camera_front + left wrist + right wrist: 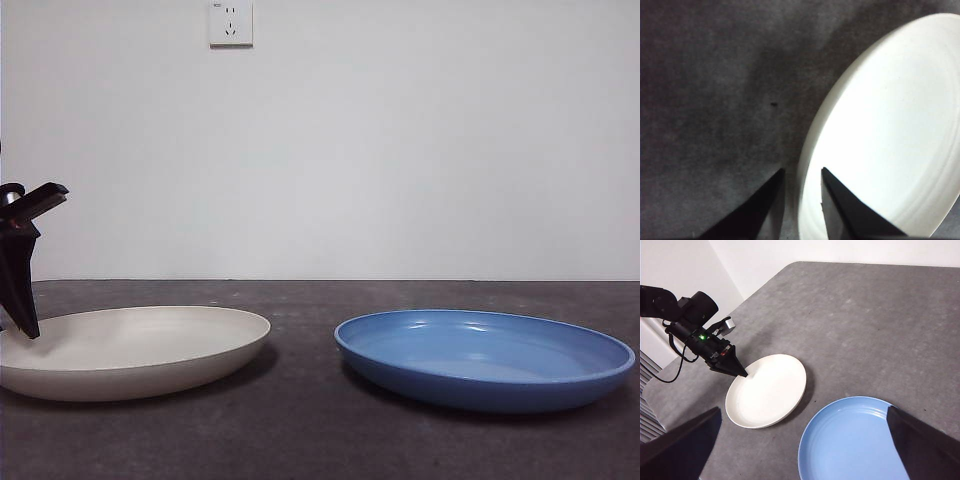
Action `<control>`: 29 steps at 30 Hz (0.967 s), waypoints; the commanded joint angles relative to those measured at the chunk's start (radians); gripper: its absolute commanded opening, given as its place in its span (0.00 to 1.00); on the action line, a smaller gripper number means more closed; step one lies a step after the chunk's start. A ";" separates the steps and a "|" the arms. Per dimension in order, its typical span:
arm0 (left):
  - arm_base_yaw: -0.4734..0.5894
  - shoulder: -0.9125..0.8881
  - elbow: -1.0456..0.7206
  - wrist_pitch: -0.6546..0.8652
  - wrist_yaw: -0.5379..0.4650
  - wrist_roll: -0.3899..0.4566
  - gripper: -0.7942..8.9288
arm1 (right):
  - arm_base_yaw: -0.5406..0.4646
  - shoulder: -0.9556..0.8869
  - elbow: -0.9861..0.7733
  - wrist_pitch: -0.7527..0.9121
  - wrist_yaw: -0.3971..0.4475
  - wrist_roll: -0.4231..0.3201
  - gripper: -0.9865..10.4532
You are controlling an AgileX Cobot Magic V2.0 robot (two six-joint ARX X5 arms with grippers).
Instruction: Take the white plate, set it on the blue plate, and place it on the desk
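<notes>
Left claw [801,172] slightly open, straddling white plate [890,135] rim

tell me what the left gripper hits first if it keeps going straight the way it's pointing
Most likely the white plate's rim. The left gripper is open and tilted down, one jaw over the plate, the other over the desk. Depth is unclear, so the outer jaw might meet the desk first.
</notes>
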 commanded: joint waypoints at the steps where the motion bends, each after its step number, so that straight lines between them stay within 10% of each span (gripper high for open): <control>1: 0.000 0.022 0.013 0.006 -0.015 0.012 0.18 | 0.003 0.004 0.016 0.008 0.002 0.003 0.64; 29: -0.074 0.049 0.204 -0.159 -0.016 -0.006 0.09 | 0.003 0.002 0.019 0.001 0.033 0.004 0.64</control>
